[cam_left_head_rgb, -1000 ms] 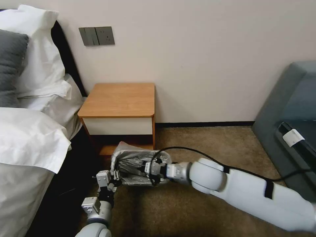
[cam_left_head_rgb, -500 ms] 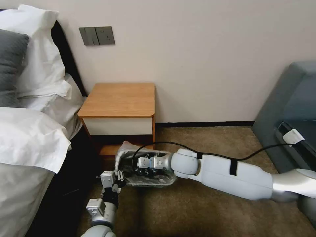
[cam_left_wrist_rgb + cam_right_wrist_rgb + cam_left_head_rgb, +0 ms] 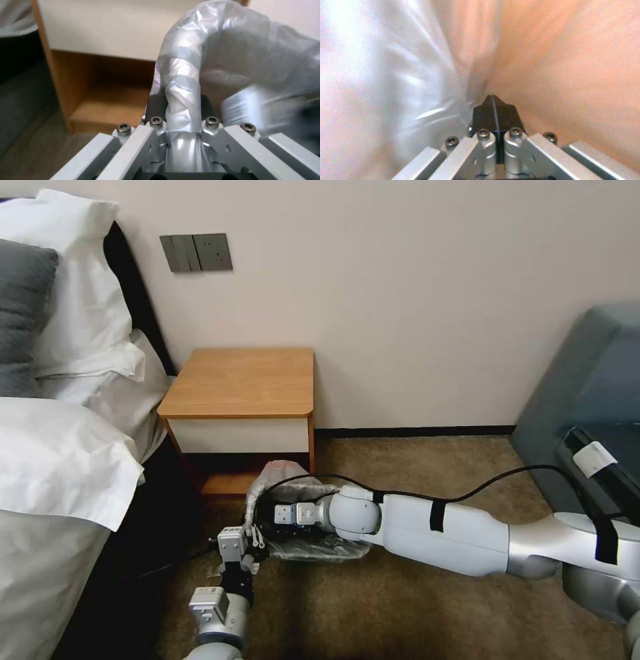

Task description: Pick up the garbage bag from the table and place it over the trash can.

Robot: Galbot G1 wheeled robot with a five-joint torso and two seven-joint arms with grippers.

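Note:
The garbage bag [image 3: 288,481] is draped over the trash can on the carpet just in front of the table [image 3: 240,380]. My left gripper [image 3: 251,541] is shut on the bin's left rim with the bag film wrapped over it [image 3: 181,100], one black pad [image 3: 156,105] on each side. My right gripper [image 3: 272,513] reaches inside the bag from the right. Its pads [image 3: 493,110] are pressed together inside the translucent bag [image 3: 386,75]. In the head view the bin is hidden under the plastic.
A bed with white linen [image 3: 60,460] stands close on the left. A grey armchair [image 3: 587,400] is at the right. A black cable [image 3: 467,490] loops over my right arm. Brown carpet [image 3: 413,607] lies open in front.
My right arm has stretched farther left and lower, pushing its gripper deeper into the bag. My left gripper has shifted right along with the rim. The plastic has bunched up on the far side.

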